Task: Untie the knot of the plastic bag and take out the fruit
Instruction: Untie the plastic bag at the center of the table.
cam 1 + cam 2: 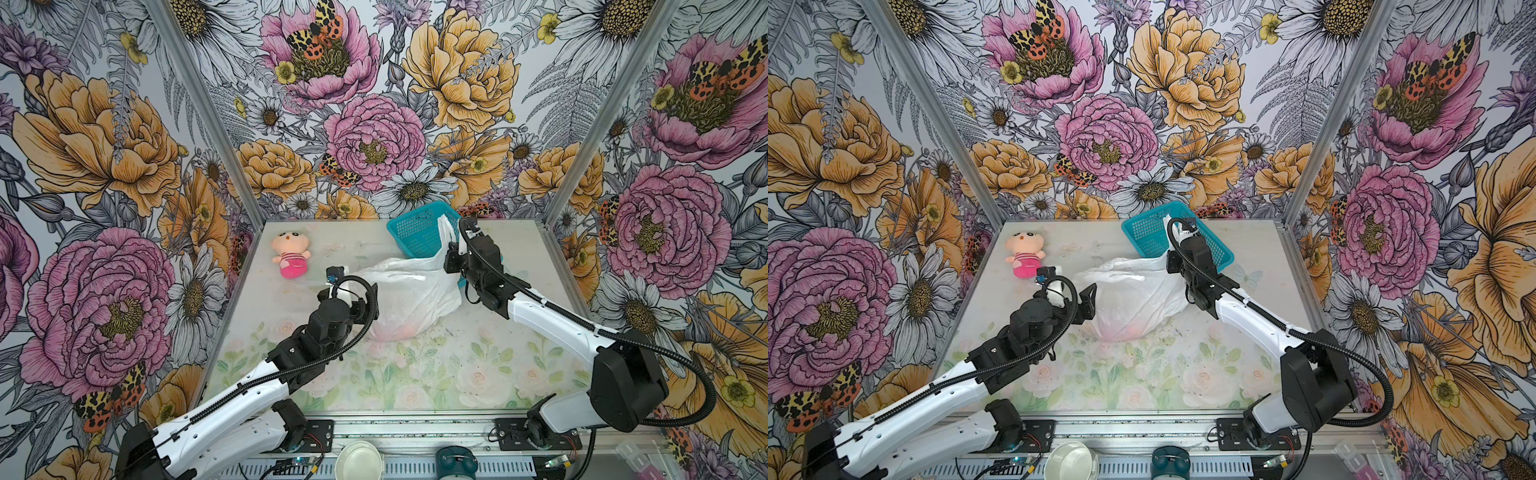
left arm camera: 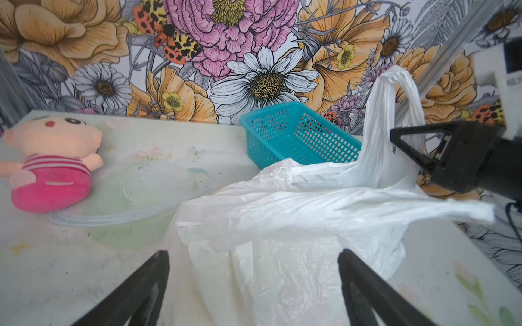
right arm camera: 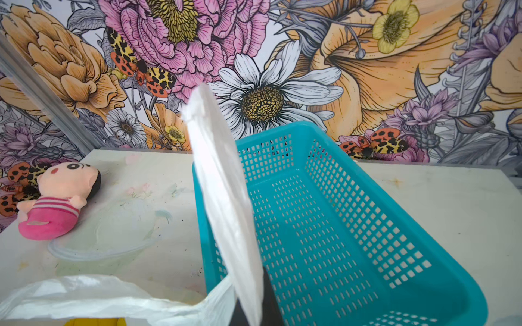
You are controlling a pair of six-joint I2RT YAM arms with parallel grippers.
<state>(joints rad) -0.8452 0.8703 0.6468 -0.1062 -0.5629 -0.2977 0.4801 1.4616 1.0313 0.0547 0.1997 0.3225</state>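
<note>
Right gripper (image 3: pixel 254 309): you had its jaws pinched together on one loop handle (image 3: pixel 223 183) of the plastic bag (image 1: pixel 411 299). The strap was pulled up taut and stood over the near rim of the teal basket (image 3: pixel 367 225).

Left gripper (image 2: pixel 254 262): jaws spread wide, holding nothing, just beside the bag's left flank and facing it, high over the table (image 1: pixel 457 365).

The second handle (image 2: pixel 437 210) lay loose and flat, pointing toward your right arm.

The fruit (image 1: pixel 1131 330) sat inside the bag, showing as orange-pink tints through the film. A yellow piece (image 3: pixel 96 321) showed under the bag's edge.

A pale mark on the pink doll (image 1: pixel 289 259) was too small to read.

Room:
- The doll lay well apart at far left.
- The basket was crowded against the back wall.
- The table's near half lay open to the front rail.
</note>
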